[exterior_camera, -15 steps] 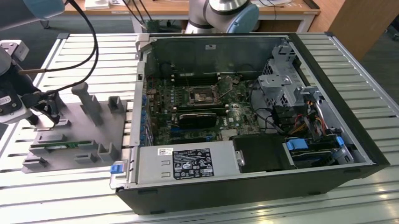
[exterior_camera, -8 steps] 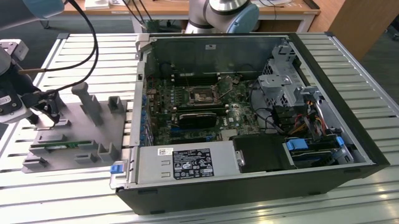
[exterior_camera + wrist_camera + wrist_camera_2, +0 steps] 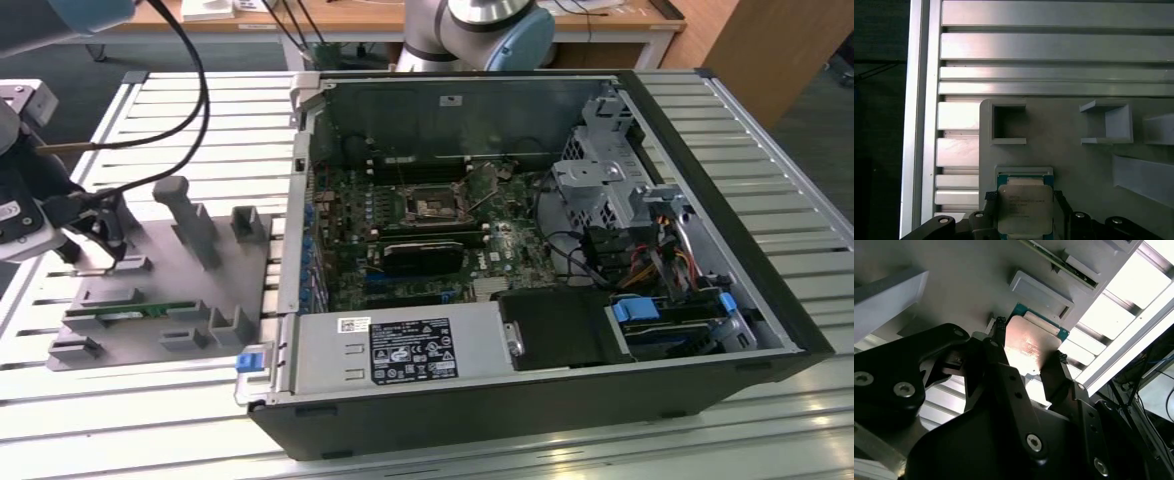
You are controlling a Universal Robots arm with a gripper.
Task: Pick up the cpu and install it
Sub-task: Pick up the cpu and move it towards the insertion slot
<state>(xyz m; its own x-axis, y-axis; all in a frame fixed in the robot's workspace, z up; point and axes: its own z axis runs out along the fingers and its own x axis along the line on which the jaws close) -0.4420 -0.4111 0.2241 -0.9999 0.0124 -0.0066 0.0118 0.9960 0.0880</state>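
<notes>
The cpu (image 3: pixel 1024 207), a small square chip with a dull silver top on a green board, is held up clear of a low pocket of the grey plastic fixture (image 3: pixel 1074 165). My gripper (image 3: pixel 1024 196) straddles it, one black fingertip (image 3: pixel 989 197) against each of two opposite edges. The second wrist view shows the same grip: the cpu (image 3: pixel 1029 342) sits between the fingers (image 3: pixel 998 325), close above the fixture (image 3: pixel 964 285). In the exterior view my gripper (image 3: pixel 104 240) hangs over the fixture's (image 3: pixel 174 290) end at the exterior view's left.
A long green memory stick (image 3: pixel 127 310) lies in the fixture near its front. The open computer case (image 3: pixel 747 230) takes up the table's middle, with the motherboard socket (image 3: pixel 438 207) exposed. Grey posts (image 3: pixel 180 215) rise from the fixture beside my gripper. Another arm's base (image 3: pixel 481 30) stands behind the case.
</notes>
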